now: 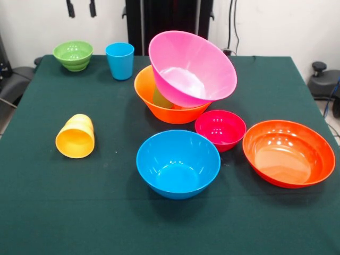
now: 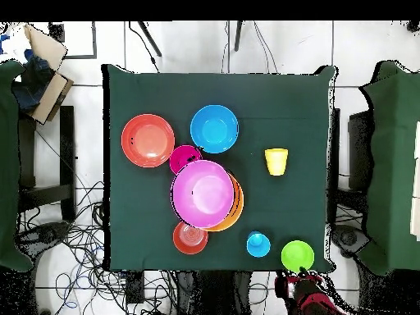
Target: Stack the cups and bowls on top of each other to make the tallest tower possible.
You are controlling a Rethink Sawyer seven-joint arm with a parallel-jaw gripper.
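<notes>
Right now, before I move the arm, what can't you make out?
1. What lies under the tilted big pink plastic bowl in the big orange plastic bowl: front view shows only a yellow-green sliver; overhead, the pink bowl covers it.
2. Small orange-red plastic bowl: shows overhead only; in front view the pink and orange bowls hide it.
3. Gripper: cut off by front view's top edge; only its open fingertips show there.
</notes>
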